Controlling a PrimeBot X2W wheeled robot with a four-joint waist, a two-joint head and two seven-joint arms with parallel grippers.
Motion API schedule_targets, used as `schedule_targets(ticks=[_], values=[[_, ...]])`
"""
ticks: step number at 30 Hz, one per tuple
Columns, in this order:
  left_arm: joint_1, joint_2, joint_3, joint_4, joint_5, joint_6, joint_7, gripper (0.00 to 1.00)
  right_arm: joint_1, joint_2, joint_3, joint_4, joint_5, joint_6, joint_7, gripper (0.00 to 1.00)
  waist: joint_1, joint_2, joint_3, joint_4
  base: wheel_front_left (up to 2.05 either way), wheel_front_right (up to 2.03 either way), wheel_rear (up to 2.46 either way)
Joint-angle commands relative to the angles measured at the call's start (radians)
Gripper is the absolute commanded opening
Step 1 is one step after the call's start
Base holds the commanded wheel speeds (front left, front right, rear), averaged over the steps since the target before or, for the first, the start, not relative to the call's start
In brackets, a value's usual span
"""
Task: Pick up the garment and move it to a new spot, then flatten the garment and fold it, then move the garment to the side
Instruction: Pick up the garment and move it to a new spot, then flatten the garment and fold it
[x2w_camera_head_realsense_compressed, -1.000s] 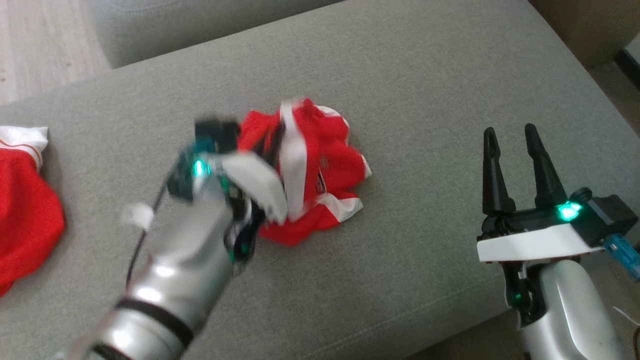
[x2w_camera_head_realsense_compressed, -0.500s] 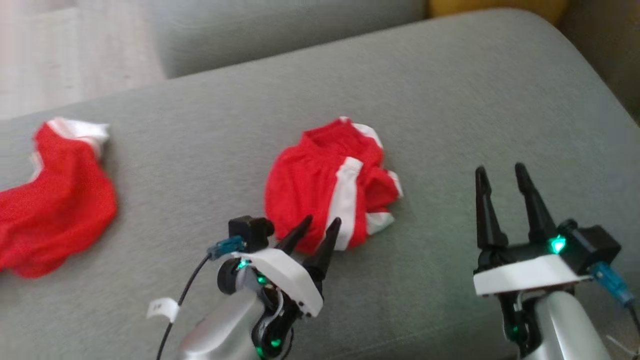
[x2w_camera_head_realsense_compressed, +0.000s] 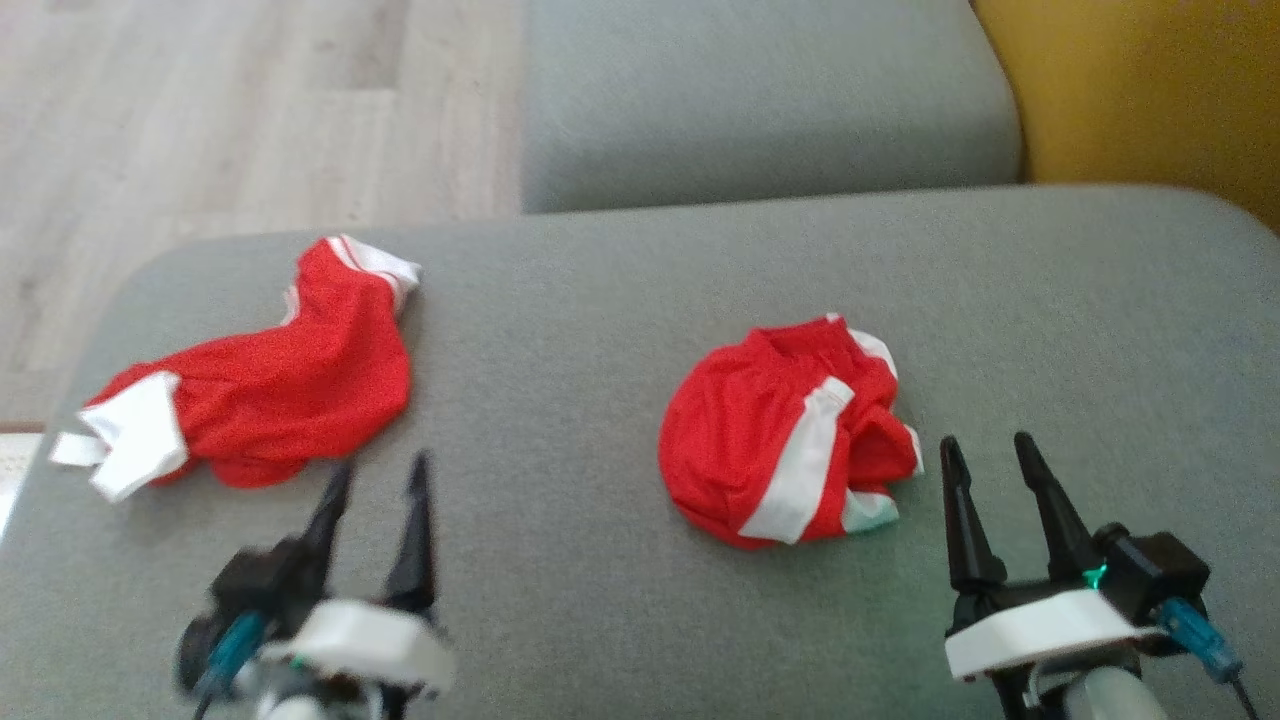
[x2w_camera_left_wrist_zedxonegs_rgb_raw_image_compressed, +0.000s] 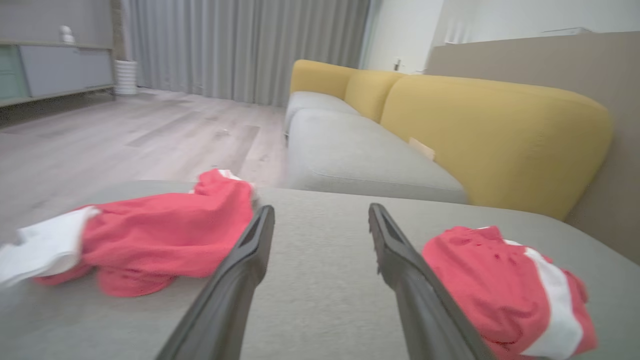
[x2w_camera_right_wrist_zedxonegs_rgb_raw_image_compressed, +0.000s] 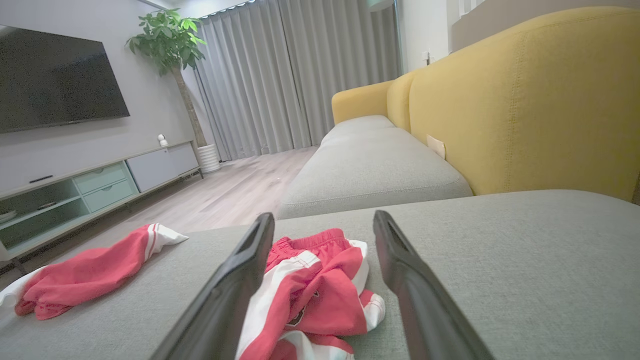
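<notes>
L tool (x2w_camera_head_realsense_compressed: 382, 465) released garment (x2w_camera_head_realsense_compressed: 770, 450), withdrew; logo (x2w_camera_right_wrist_zedxonegs_rgb_raw_image_compressed: 298, 316) blurred.

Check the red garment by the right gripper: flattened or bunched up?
Bunched up: the red garment lies in a rounded heap on the cushion, white stripe curling over folds.

Red garment (x2w_camera_head_realsense_compressed: 740, 430), white-striped; crumpled heap on grey cushion (x2w_camera_head_realsense_compressed: 560, 400)

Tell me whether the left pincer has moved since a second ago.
Yes. The left pincer was at the crumpled garment; now it stands apart, leftward and back toward the near edge of the cushion, open.
</notes>
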Motion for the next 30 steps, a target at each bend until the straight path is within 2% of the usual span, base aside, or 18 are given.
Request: schedule_targets(ticks=[1,5,12,30], values=[[-0.018,0.008,0.059,-0.043,0.02,-0.001,-0.012,1.0,-0.022,-0.002,0.023,-0.025,-0.002,-0.001,-0.006,1.0,0.0001,-0.0001,-0.036,0.036,0.0,0.0,0.0],[0.088,0.0,0.147,-0.086,0.087,-0.04,-0.012,1.0,0.003,-0.002,0.017,-0.018,-0.008,-0.001,-0.006,1.0,0.0001,-0.0001,-0.056,0.055,0.0,0.0,0.0],[0.176,-0.024,0.195,-0.165,0.208,-0.097,-0.012,1.0,0.045,-0.002,0.02,0.0,-0.033,-0.001,-0.006,1.0,0.0001,-0.0001,-0.065,0.064,0.0,0.0,0.0],[0.167,-0.051,0.171,-0.163,0.254,-0.096,-0.012,1.0,0.043,-0.002,0.038,0.052,-0.029,-0.001,-0.006,1.0,0.0001,-0.0001,-0.058,0.025,0.0,0.0,0.0]])
